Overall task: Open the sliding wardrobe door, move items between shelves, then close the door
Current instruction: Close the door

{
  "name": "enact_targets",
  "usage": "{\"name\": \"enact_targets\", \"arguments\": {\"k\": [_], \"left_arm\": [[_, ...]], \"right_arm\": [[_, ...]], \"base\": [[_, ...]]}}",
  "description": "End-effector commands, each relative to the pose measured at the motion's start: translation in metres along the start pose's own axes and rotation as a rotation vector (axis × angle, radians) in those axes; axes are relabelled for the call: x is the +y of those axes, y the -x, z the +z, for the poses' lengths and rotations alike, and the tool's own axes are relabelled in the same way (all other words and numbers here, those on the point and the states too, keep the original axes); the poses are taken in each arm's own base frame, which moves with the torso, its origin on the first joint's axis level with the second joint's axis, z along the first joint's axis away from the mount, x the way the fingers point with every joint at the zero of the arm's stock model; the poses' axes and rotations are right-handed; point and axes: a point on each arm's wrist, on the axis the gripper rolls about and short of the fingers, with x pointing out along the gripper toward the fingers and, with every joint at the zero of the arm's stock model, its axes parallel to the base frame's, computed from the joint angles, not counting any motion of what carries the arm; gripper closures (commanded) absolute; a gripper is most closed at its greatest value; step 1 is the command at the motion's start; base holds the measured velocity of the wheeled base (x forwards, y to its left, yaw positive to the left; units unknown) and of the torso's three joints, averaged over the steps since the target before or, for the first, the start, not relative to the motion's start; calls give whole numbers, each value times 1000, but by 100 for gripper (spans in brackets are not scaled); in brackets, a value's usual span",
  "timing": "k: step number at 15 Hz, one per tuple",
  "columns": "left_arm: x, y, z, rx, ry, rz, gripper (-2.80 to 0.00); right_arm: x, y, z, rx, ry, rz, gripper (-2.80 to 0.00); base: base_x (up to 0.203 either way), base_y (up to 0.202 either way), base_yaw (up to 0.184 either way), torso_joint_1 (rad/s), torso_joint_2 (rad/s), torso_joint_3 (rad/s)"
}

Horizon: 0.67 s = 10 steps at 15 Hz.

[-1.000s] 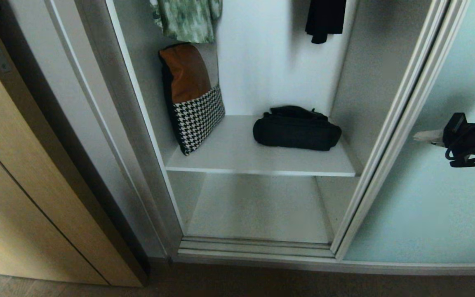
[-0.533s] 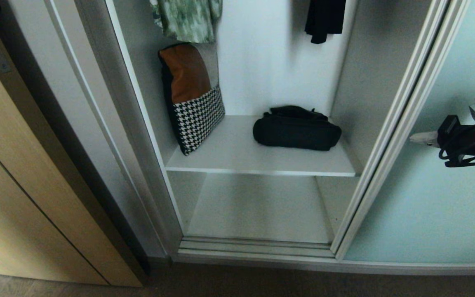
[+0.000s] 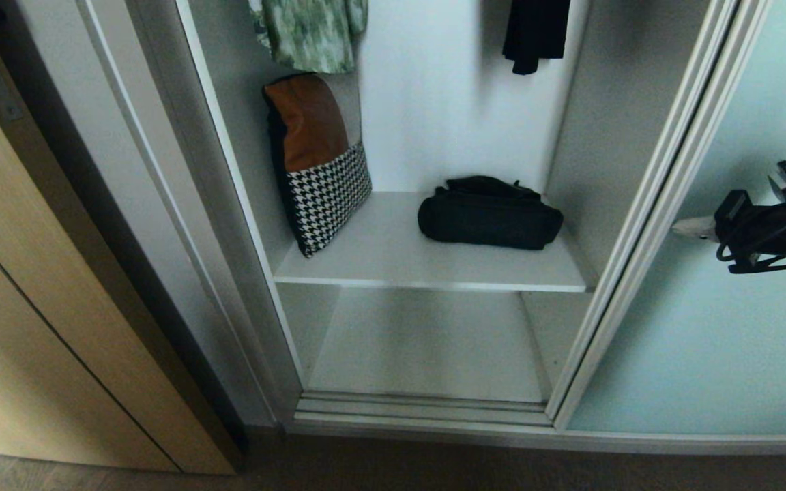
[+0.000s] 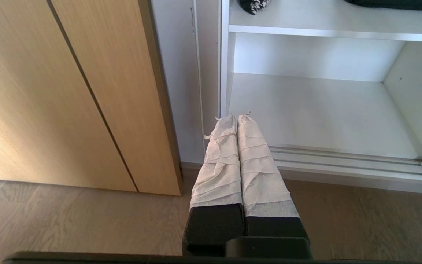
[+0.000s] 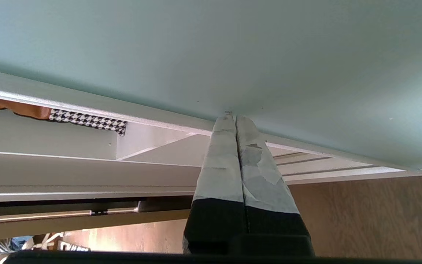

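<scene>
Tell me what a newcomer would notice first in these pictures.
The open wardrobe draws the eye: a black bag lies on the right of the upper shelf, and a brown-and-houndstooth cushion leans against the left wall. To the right, the right gripper, fingers shut, points at the turquoise sliding door. The lower shelf holds nothing.

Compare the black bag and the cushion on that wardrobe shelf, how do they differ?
The black bag lies flat and low on the shelf; the cushion stands tilted against the left wall. The bag is plain black; the cushion is brown above, houndstooth below. Both sit on the upper shelf.
</scene>
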Motion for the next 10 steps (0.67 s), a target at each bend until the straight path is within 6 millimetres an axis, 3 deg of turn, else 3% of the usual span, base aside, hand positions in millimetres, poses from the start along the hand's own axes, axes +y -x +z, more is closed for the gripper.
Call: {"name": "enact_targets", "arguments": {"k": [1, 5, 10], "left_arm": [[0, 0, 0, 1, 0, 1, 0], [0, 0, 0, 1, -1, 1, 0], [0, 0, 0, 1, -1, 1, 0]], "right_arm": [[11, -4, -9, 30, 7, 25, 0], [41, -8, -31, 62, 38, 50, 0], [93, -14, -77, 120, 103, 85, 0]], "base": [[0, 0, 0, 0, 0, 0], [0, 0, 0, 0, 0, 0], [0, 0, 0, 0, 0, 0]]}}
